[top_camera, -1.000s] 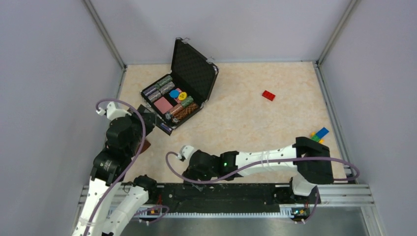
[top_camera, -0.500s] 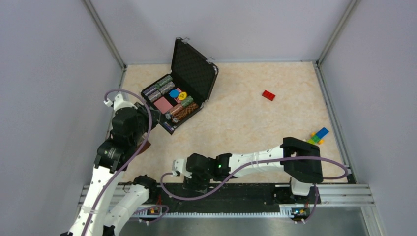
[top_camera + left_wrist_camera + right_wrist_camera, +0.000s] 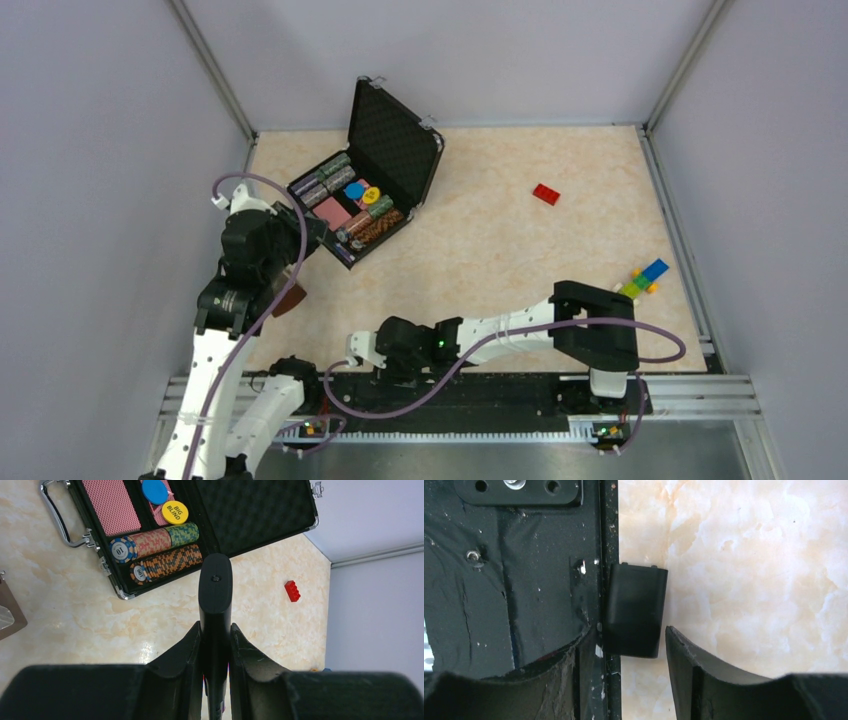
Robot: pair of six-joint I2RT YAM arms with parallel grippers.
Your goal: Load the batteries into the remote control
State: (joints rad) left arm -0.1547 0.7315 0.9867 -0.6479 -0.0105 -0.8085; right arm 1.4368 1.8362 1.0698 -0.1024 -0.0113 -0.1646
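Yellow chip (image 3: 174, 512) reads "BIG BLIND" (remote control (image 3: 215, 597) held).

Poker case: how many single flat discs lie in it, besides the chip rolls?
2: a blue disc and a yellow BIG BLIND disc, side by side in the open case, next to the chip rolls. Others may be hidden.

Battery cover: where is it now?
Right wrist view: the battery cover lies flat on the table, at the edge of the black base rail, between the open fingers of the right pincer.
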